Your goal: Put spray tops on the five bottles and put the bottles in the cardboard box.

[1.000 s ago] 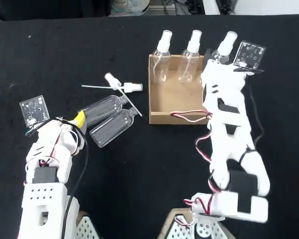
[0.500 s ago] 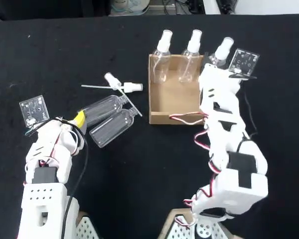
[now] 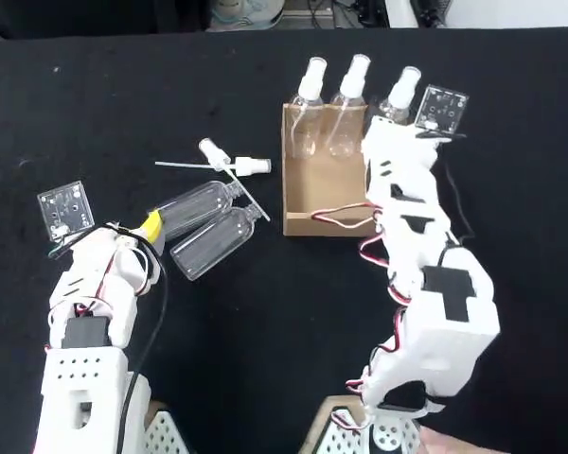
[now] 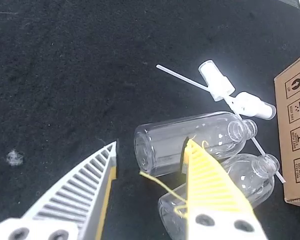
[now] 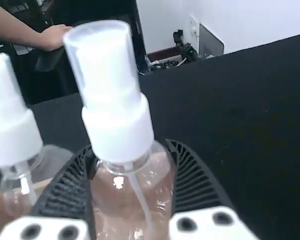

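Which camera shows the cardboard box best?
The high view: the whole cardboard box lies open from above, two capped bottles standing at its far wall, a third held in the right gripper. The left wrist view catches one printed side; the right wrist view, a brown sliver by a bottle.

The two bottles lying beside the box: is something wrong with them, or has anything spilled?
The farther bottle and the nearer bottle lie on their sides, necks open, left of the cardboard box. Two spray tops lie loose beside them, tubes crossed. Unfinished work rather than damage; no spill shows.
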`<state>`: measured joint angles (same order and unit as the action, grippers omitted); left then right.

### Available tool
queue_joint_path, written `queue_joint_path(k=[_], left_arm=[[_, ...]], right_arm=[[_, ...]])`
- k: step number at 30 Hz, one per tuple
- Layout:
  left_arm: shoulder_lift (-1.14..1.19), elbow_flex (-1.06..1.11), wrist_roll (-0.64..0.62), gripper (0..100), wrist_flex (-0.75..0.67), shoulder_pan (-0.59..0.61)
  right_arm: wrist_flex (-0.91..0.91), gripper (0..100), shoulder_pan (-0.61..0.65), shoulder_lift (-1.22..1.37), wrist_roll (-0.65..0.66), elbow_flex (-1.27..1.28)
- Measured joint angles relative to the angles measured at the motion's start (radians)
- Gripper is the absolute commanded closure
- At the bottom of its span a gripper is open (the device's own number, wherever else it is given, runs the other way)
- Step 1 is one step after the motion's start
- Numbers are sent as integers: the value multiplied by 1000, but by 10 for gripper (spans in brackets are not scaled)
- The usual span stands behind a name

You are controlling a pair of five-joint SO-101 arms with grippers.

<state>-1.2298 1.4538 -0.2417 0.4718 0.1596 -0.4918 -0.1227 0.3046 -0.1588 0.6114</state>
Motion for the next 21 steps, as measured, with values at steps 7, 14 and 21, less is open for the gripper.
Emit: queue_joint_path(k=[7, 14, 21], left_arm=[[0, 0, 0, 788, 0, 0], [0, 0, 0, 788, 0, 0], [0, 0, 0, 788, 0, 0]], right_arm=[[0, 986, 0, 5, 0, 0], [0, 986, 0, 5, 12, -17], [-3, 986, 0, 5, 95, -26]])
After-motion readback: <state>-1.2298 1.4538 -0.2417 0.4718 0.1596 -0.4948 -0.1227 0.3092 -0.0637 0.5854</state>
